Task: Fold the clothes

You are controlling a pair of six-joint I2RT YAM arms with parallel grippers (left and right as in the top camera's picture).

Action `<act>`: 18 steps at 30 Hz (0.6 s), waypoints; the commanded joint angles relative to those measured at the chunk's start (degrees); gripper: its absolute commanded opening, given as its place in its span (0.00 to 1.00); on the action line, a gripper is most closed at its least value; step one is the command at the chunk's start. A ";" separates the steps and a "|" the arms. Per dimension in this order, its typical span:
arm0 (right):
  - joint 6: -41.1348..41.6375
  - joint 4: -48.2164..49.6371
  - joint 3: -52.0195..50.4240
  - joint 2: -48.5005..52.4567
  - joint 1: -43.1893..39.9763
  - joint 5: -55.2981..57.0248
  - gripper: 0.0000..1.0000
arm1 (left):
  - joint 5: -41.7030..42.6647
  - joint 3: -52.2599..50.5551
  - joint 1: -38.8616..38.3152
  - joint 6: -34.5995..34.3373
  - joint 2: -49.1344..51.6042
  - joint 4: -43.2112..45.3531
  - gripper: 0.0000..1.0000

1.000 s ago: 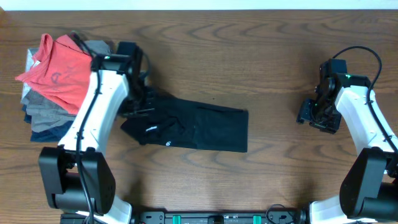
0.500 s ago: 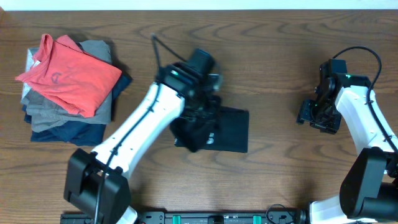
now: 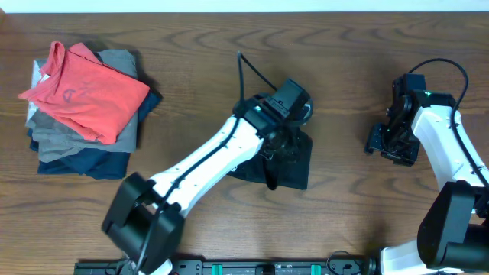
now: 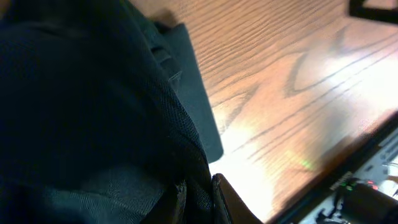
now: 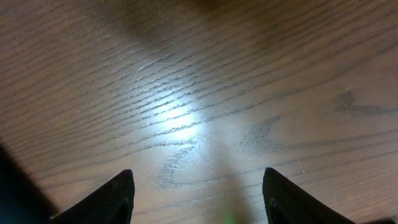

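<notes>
The clothes, a black shirt (image 3: 296, 166), lie as a small folded bundle in the middle of the table. My left gripper (image 3: 284, 150) is raised above the bundle, and its arm covers much of the shirt's left part. In the left wrist view, black shirt fabric (image 4: 93, 93) fills the left side, and a fold of it is pinched between the nearly closed jaws of the left gripper (image 4: 198, 194). My right gripper (image 3: 390, 145) hovers over bare wood at the far right. In its wrist view the right gripper (image 5: 198, 175) stands open with nothing between the fingers.
A pile of folded garments (image 3: 76, 141), grey and navy with a coral-red shirt (image 3: 88, 88) on top, sits at the back left. The table's front edge and rail (image 4: 367, 180) lie close to the right of the shirt in the left wrist view.
My left arm has swept from the shirt's left end over to its right end, carrying the fabric along and doubling the shirt over. The right arm has stayed still.
</notes>
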 commanded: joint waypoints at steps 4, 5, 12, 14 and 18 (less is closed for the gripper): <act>-0.28 -0.17 0.61 -1.03 -0.33 0.39 0.64 | -0.55 1.16 -0.66 -1.16 1.88 0.04 0.16; -0.28 -0.17 0.61 -1.03 -0.33 0.37 0.64 | -0.52 1.18 -0.42 -1.18 1.33 0.09 0.15; -4.52 0.72 0.61 -1.03 -0.33 -6.67 0.66 | 6.64 3.50 1.53 3.21 -6.95 0.07 0.43; -10.12 1.77 0.61 -1.03 -0.26 -15.85 0.67 | 6.51 3.50 2.34 5.44 -10.38 -0.17 0.59; -23.19 2.27 0.61 -1.03 1.44 -36.37 0.67 | 0.35 3.50 6.01 6.58 -17.20 -2.93 0.61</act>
